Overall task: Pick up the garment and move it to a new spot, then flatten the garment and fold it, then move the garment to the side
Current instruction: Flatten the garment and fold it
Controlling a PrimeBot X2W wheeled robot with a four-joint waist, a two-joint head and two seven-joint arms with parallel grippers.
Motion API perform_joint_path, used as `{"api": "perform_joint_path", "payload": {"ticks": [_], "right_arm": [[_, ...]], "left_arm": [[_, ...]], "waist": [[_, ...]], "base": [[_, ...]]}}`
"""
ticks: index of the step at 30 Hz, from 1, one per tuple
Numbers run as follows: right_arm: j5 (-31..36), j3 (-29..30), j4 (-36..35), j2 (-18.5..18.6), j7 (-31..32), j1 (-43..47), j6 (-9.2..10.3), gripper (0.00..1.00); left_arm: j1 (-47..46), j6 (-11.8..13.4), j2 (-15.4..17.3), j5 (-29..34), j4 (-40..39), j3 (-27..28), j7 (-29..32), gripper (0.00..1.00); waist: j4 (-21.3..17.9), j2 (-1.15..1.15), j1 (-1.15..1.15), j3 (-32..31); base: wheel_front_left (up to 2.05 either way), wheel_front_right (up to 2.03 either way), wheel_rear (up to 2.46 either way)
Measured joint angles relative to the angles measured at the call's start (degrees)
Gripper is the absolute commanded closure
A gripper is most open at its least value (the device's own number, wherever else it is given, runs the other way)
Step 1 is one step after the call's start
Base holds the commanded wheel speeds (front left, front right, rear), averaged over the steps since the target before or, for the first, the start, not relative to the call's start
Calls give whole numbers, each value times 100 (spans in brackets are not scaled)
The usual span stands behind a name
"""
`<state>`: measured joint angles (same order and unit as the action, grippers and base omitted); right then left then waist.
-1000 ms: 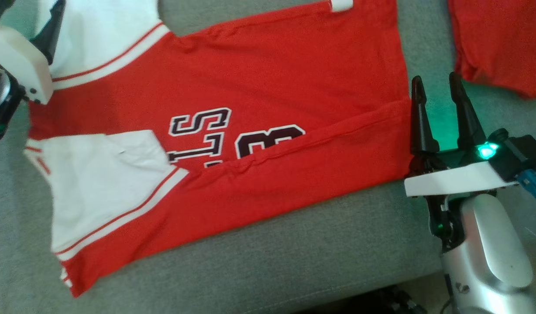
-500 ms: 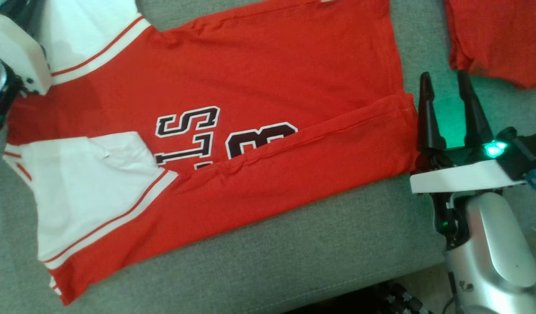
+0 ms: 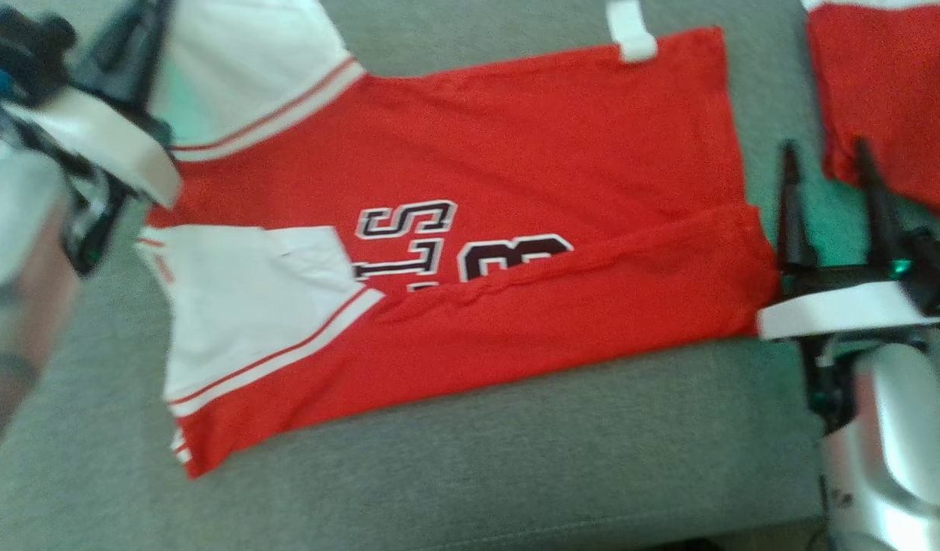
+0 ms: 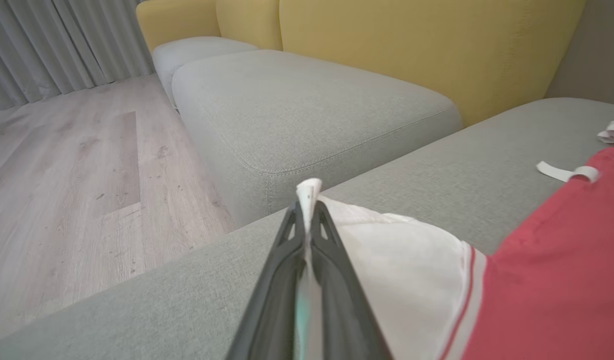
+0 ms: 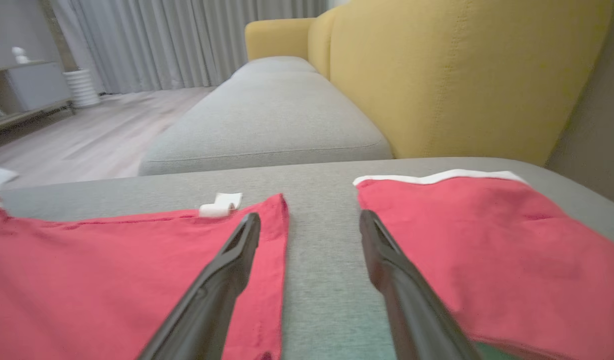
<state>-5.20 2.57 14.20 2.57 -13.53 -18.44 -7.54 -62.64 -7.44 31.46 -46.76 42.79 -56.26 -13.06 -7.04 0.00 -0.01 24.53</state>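
- Left end effector [image 4: 308, 206] — fingers pressed together on the tip of the far sleeve [image 3: 248, 61], with white cloth pinched between them. Probably the grip point for folding the far side inward.
- Garment [image 3: 516, 138] lies flat on the grey sofa cushion [image 3: 516, 474], print up. Its long axis runs left-right across the head view, with the sleeves at the left and the hem [image 3: 726, 153] at the right.
- Near long edge [image 3: 577, 314] is already folded over the front and covers the lower part of the lettering [image 3: 439, 245]. The near sleeve [image 3: 240, 306] lies on top. Far side not yet folded.
- Right end effector [image 3: 824, 149] — fingers spread, holding nothing. It sits just beside the hem, in the gap between it and a second red garment [image 3: 883, 92]. Probably staged to take the far hem corner so both ends lift together.
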Motion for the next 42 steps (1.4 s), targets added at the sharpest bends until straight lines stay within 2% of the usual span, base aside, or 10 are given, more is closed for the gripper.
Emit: {"api": "perform_joint_path", "payload": {"ticks": [7,12,18,21,31,34,37,42], "right_arm": [[647,703,48,4,636,-121,0,0],[1048,821,152,8,1250,-519,0,0],[1259,975,876,10,2059,-1081,0,0],[1599,1201,1715,112,2421,-1624,0,0],[1969,1243,2970,383,2412,-2510,0,0],[2070,1068,3344,569,2438,-2829,0,0],[2141,820,3680,757,2507,-3171,0,100],[2025,673,4110,844,2228,-3396,0,100]], "left_arm": [[953,380,-87,145,-1059,5,-123,100],[1715,705,-35,144,-2040,32,-138,100],[2259,994,225,146,-2878,11,-137,100],[2288,1099,281,265,-3253,-19,-55,100],[2136,1104,302,327,-3451,-102,47,100],[2017,1099,300,347,-3465,-101,47,100],[1927,1094,296,347,-3431,-99,47,100],[1879,1040,292,345,-3259,-92,49,100]], "waist": [[584,0,0,-428],[954,0,0,-654],[1199,0,-1,-746],[1269,0,1,-591],[1383,0,1,-231],[1421,0,1,-118],[1454,0,1,-45],[1383,0,2,-65]], "base": [[0,0,0],[0,0,0],[0,0,0],[0,0,0],[0,0,0],[0,0,0],[0,0,0],[0,0,0]]}}
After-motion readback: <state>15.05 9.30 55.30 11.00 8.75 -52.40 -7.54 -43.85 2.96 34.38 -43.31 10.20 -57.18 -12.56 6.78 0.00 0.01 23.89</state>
